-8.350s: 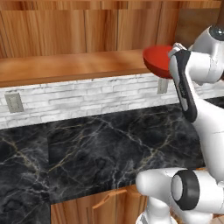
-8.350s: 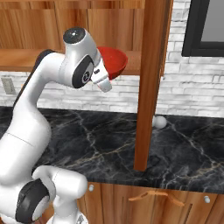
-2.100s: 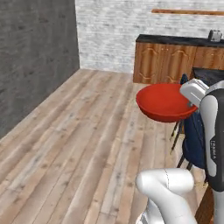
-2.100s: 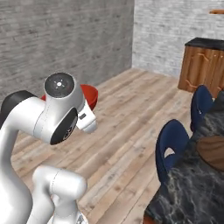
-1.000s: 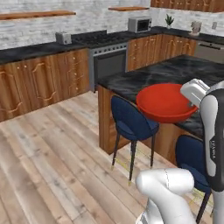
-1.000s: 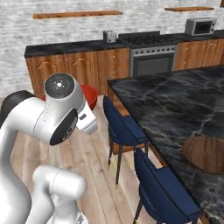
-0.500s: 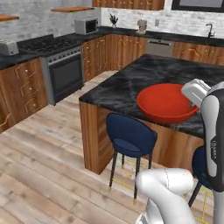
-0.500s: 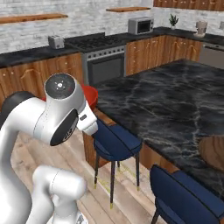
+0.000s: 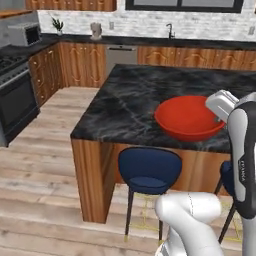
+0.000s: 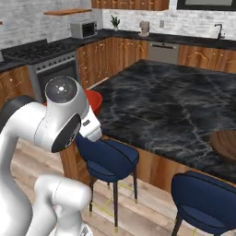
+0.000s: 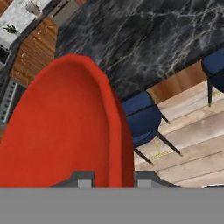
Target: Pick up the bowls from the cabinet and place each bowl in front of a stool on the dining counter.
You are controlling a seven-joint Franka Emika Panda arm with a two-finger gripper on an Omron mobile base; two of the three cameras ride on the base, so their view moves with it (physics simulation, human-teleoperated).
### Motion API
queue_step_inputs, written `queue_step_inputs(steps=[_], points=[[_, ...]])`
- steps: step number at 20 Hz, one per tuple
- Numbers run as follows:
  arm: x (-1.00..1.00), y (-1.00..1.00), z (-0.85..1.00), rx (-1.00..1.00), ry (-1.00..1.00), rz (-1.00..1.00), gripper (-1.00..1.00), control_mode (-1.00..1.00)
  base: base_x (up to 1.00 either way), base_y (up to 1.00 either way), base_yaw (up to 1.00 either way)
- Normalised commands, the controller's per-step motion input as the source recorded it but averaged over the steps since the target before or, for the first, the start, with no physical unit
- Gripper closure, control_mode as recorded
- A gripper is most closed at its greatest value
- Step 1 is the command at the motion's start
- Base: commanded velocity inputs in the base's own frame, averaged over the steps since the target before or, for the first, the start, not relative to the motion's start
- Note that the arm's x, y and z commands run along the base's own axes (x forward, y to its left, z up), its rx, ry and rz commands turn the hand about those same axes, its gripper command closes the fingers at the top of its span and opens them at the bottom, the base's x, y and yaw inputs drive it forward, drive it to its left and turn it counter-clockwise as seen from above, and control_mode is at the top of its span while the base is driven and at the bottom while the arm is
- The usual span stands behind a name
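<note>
Black marble table (image 9: 125, 107), white and gold veins, plain orange-brown wood base. Navy padded stools: one (image 9: 149, 169) at the near edge, another (image 10: 205, 200) to its right. Brown wood-grain bowl (image 10: 225, 144) sits on the table near that second stool. Glossy red bowl (image 9: 189, 118), wide and shallow, is held above the table's near edge; pincer (image 11: 113, 183) clenched on its rim. Versus half a second ago the base has swung round, table now closer and square-on; red bowl unchanged in the grip.

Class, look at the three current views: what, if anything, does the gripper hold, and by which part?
The gripper holds the red bowl by its rim: in the hand view the rim's edge runs down between the two fingertips.
</note>
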Motion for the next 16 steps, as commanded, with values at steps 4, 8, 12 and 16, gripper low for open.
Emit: queue_step_inputs(steps=[4,8,12,16], points=[[0.00,0.00,0.00,0.00,0.00,0.00,1.00,1.00,0.56,0.44,-0.65],[0.00,0.00,0.00,0.00,0.00,0.00,1.00,1.00,0.79,0.60,-0.55],[0.00,0.00,0.00,0.00,0.00,0.00,1.00,1.00,1.00,0.59,-0.33],[0.00,0.00,0.00,0.00,0.00,0.00,1.00,1.00,1.00,0.09,-0.16]])
